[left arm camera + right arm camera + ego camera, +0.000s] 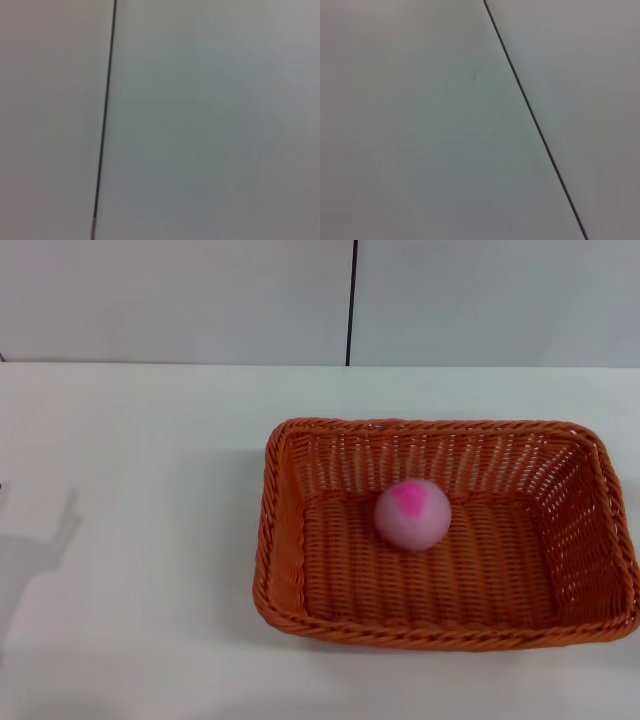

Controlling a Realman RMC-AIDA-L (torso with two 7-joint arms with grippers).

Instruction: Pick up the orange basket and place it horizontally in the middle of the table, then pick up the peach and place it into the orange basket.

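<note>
On the table (130, 540), orange basket (285, 570) lying flat, peach (412, 513) inside — neither gripper in view.

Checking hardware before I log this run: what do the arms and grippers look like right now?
Neither arm nor gripper appears in any view, so colours, cables and markings can't be described. The head view shows only the peach in the orange basket on the table; both wrist views show plain grey panels.

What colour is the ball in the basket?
Pale pink with a deeper pink patch; the peach shows best in the head view.
</note>
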